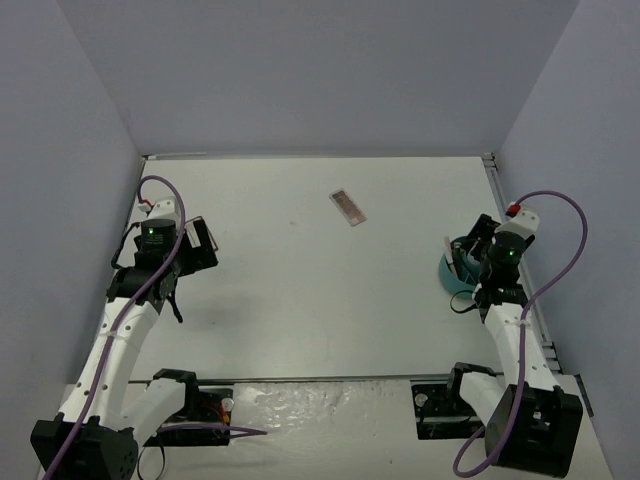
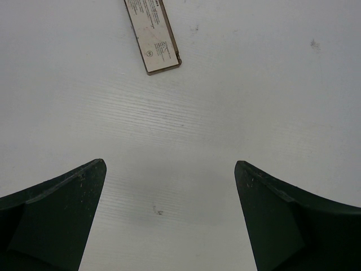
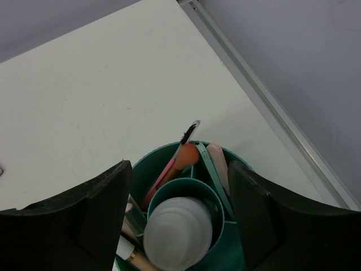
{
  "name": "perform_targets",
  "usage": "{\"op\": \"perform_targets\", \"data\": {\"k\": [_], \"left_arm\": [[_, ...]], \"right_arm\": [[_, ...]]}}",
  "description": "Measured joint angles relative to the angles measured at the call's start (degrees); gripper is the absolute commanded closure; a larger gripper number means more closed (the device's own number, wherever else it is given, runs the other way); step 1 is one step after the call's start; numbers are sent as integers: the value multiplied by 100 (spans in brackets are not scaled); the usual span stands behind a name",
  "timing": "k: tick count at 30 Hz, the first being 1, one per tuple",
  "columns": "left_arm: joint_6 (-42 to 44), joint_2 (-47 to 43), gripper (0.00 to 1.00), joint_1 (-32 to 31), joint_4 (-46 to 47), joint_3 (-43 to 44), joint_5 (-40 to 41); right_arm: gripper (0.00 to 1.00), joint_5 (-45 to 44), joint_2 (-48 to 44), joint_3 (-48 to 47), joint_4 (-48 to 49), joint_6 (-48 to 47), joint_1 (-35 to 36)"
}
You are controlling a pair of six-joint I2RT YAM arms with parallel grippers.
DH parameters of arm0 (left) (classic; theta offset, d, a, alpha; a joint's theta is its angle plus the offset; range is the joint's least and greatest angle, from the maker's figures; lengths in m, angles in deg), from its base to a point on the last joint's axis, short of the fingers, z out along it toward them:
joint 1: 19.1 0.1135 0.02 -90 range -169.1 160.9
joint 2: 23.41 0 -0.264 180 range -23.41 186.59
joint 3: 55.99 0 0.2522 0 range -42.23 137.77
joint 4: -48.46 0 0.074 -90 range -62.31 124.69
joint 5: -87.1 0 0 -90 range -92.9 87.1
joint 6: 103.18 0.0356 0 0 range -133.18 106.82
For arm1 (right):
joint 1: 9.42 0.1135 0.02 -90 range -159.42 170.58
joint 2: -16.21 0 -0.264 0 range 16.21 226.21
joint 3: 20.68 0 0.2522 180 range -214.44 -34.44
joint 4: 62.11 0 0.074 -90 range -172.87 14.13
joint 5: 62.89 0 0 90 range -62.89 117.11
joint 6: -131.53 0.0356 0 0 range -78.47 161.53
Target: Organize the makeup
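Note:
The round teal tub (image 3: 139,172) stands at the table's right side (image 1: 447,275). A small whitish bottle (image 3: 177,231) stands in its middle cup. Around it lean a pink stick with a black brush tip (image 3: 167,172), an orange-brown stick (image 3: 187,157), a teal stick (image 3: 210,166) and a pale pink one (image 3: 219,164). My right gripper (image 3: 179,166) hangs over the tub, open, its fingers apart from the bottle on both sides. A flat brown-pink palette (image 1: 348,207) lies at mid-table. My left gripper (image 2: 169,164) is open over bare table, with a palette (image 2: 153,36) lying ahead of it.
A metal rail (image 3: 265,101) runs along the table's right edge, close behind the tub. Grey walls close in the table on three sides. The left arm (image 1: 160,250) sits near the left wall.

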Motion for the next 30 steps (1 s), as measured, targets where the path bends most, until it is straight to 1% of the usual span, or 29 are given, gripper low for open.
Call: {"op": "perform_targets", "data": {"k": [7,10,12,16,19,22,26,30], "left_arm": [[-10,0,3,0,2,0,0],[-14,3,3,0,0,0,0],[-18,13,3,0,0,0,1],[-87,198,3,0,0,0,25],[-176,626,3,0,-74,37,161],[-289,1241,3,6,-281,228,261],[-417,2459,3,70,-421,895,281],[-511,3625,3,282,-634,1684,235]], "right_arm": [[8,18,-121,-33,-110,2,7],[2,90,-316,-243,-362,2,24],[0,165,-448,-467,-518,10,33],[0,552,-579,-1246,-846,35,33],[0,919,-634,-1653,-895,123,56],[0,1138,-679,-1778,-938,227,215],[0,1259,-710,-1779,-1117,250,585],[0,1285,-776,-1779,-1207,203,917]]}}
